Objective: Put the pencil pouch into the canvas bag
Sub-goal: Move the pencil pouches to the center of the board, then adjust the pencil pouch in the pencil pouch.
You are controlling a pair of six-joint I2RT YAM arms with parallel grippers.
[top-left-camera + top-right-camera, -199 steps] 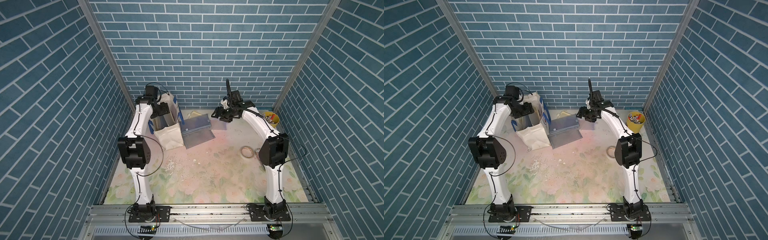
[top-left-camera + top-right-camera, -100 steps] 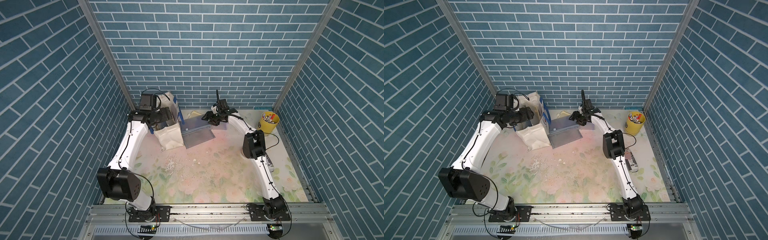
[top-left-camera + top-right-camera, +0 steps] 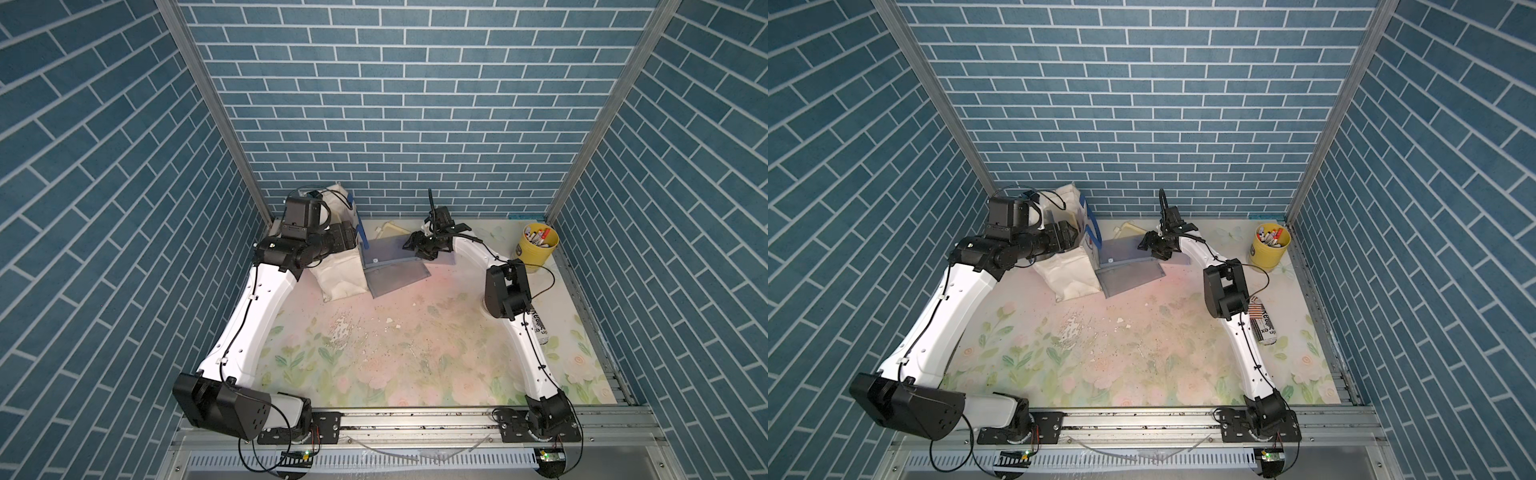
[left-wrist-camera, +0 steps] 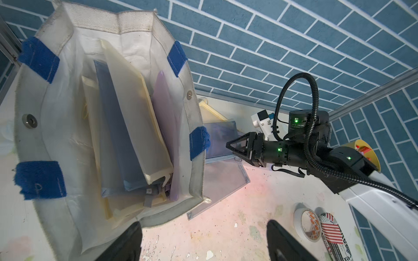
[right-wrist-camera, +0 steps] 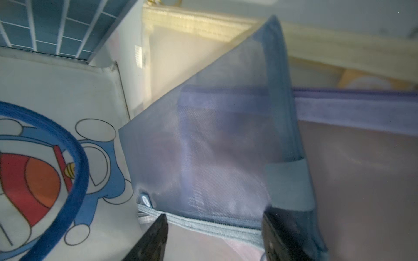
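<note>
The canvas bag (image 3: 340,276) (image 3: 1069,276) stands at the back left, off-white with blue handles, its mouth (image 4: 194,113) open and several flat pouches standing inside. A blue-grey mesh pencil pouch (image 3: 388,257) (image 3: 1125,259) (image 4: 222,133) (image 5: 214,146) leans against the bag's printed side (image 5: 45,90). My right gripper (image 3: 411,245) (image 3: 1146,243) (image 4: 230,145) (image 5: 214,226) is open, its fingers on either side of the pouch's zip edge. My left gripper (image 3: 351,239) (image 3: 1071,237) (image 4: 203,228) is open at the bag's near rim, holding nothing.
A yellow bucket (image 3: 536,247) (image 3: 1271,249) of pens stands at the back right. A tape roll (image 4: 307,226) and a flag-printed tube (image 3: 1262,324) lie by the right arm. A cream pouch (image 3: 390,229) and a purple pouch (image 5: 362,108) lie behind the mesh one.
Both arms have dropped their elbows and stretched towards the back. The right gripper has moved left and down onto the mesh pouch. The left gripper has risen but is still by the bag's mouth.
</note>
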